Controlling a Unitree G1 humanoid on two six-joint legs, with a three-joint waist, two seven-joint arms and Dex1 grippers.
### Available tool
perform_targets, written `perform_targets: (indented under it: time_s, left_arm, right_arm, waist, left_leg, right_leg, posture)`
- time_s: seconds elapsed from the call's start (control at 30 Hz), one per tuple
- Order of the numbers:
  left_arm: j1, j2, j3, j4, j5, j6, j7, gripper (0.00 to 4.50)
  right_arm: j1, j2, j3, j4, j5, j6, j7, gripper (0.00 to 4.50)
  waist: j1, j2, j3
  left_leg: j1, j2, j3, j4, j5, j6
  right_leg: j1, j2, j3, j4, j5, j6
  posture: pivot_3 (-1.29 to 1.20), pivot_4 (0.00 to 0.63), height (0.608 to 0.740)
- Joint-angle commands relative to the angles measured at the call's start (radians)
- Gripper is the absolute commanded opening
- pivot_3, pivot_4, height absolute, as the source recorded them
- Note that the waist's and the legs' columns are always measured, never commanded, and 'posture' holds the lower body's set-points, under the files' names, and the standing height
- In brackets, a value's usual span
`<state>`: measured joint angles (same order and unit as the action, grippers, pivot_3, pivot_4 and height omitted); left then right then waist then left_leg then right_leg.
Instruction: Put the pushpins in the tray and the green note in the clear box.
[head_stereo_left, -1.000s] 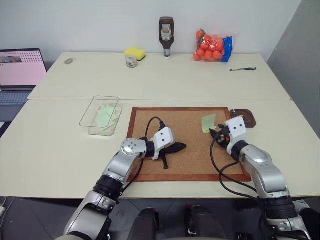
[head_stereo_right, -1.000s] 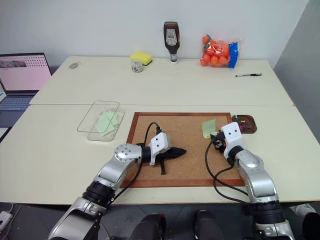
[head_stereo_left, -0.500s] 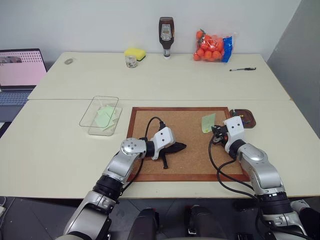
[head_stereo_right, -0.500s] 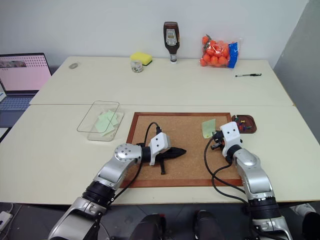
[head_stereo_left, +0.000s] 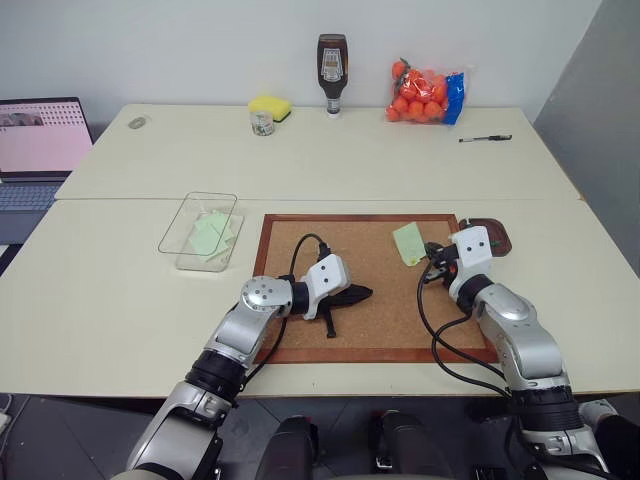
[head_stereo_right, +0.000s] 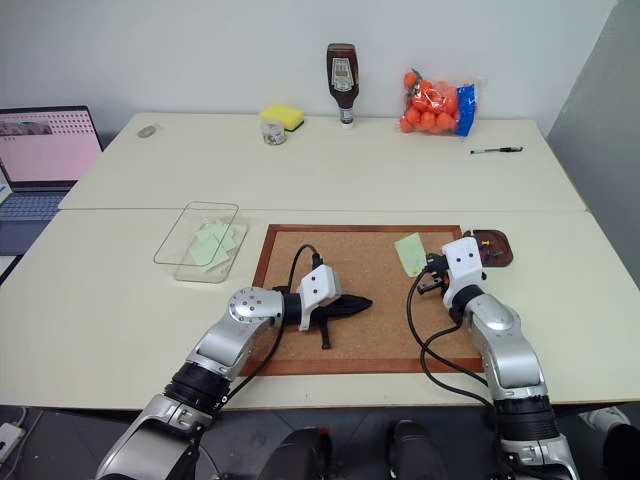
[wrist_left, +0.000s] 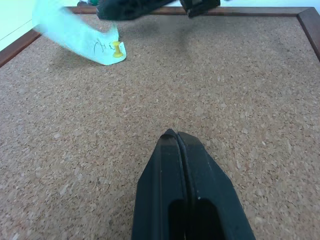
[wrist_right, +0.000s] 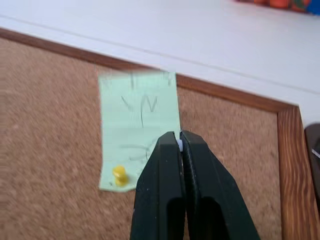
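The green note (wrist_right: 137, 117) lies on the cork board (head_stereo_left: 360, 250) near its far right corner, one near corner held by a yellow pushpin (wrist_right: 119, 175). My right gripper (wrist_right: 179, 136) is shut on a small pale pushpin at the note's right edge, and the note's far end curls up off the cork (wrist_left: 65, 25). The left gripper (head_stereo_left: 368, 292) rests shut and empty at mid-board. Just right of the board, behind my right hand, sits the brown tray (head_stereo_right: 497, 246) with small pins in it. Left of the board, the clear box (head_stereo_left: 200, 232) holds pale green papers.
Left of the tables stands a laptop, and on the far table stand a yellow sponge (head_stereo_left: 270, 105), a small glass jar (head_stereo_left: 262, 122), a sauce bottle (head_stereo_left: 333, 70), a bag of oranges (head_stereo_left: 425, 92) and a pen (head_stereo_left: 487, 138).
My right gripper's fingers have closed at the note's edge, and the note's far end has swung to the left. The left arm has kept still.
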<state>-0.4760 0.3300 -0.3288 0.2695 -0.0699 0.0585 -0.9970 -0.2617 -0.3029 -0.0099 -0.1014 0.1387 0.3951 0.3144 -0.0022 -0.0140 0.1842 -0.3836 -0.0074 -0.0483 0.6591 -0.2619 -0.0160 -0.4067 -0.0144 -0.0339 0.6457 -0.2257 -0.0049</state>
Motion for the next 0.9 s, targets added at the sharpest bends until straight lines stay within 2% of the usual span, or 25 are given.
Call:
perform_targets:
  time_s: [0.03,0.3,0.5,0.63,0.83,0.9]
  left_arm:
    - [0.035,0.008,-0.046,0.02,0.028,0.022,-0.026,0.0]
    - [0.041,0.009,-0.048,0.014,0.029,0.023,-0.027,0.0]
    - [0.034,0.005,-0.051,0.021,0.03,0.019,-0.03,0.0]
    - [0.03,0.004,-0.051,0.026,0.033,0.015,-0.03,0.0]
    - [0.035,0.009,-0.048,0.016,0.033,0.018,-0.028,0.0]
    - [0.038,0.01,-0.047,0.013,0.033,0.018,-0.028,0.0]
  right_arm:
    - [-0.014,0.003,-0.039,-0.067,0.016,-0.004,-0.016,0.02]
    - [-0.047,-0.045,-0.142,-0.034,0.0,0.0,-0.07,0.02]
    - [-0.136,-0.118,-0.174,0.157,-0.054,-0.035,-0.107,0.02]
    - [-0.234,-0.157,-0.177,0.358,-0.064,-0.064,-0.095,0.02]
    - [-0.293,-0.156,-0.187,0.495,-0.042,-0.091,-0.08,0.02]
    - [-0.298,-0.152,-0.189,0.512,-0.036,-0.09,-0.078,0.46]
  waist:
    - [0.0,0.0,0.0]
    - [0.0,0.0,0.0]
    - [0.0,0.0,0.0]
    - [0.0,0.0,0.0]
    - [0.0,0.0,0.0]
    - [0.0,0.0,0.0]
  left_leg:
    - [0.0,0.0,0.0,0.0,0.0,0.0]
    - [0.0,0.0,0.0,0.0,0.0,0.0]
    - [0.0,0.0,0.002,0.0,0.0,0.0]
    - [0.0,0.0,0.005,-0.001,0.0,0.0]
    - [0.0,0.0,0.007,-0.001,0.0,0.0]
    - [0.0,0.0,0.007,-0.001,0.0,0.0]
  right_leg:
    - [0.0,0.0,0.0,0.0,0.0,0.0]
    - [0.0,0.0,0.0,0.0,0.0,0.0]
    - [0.0,0.0,0.0,0.0,0.0,0.0]
    - [0.0,0.0,0.0,0.0,0.0,0.0]
    - [0.0,0.0,0.001,0.0,0.0,0.0]
    - [0.0,0.0,0.001,0.0,0.0,0.0]
  posture:
    - [0.0,0.15,0.74]
    - [0.0,0.15,0.74]
    - [0.0,0.15,0.74]
    - [0.0,0.15,0.74]
    - [0.0,0.15,0.74]
    - [0.0,0.15,0.74]
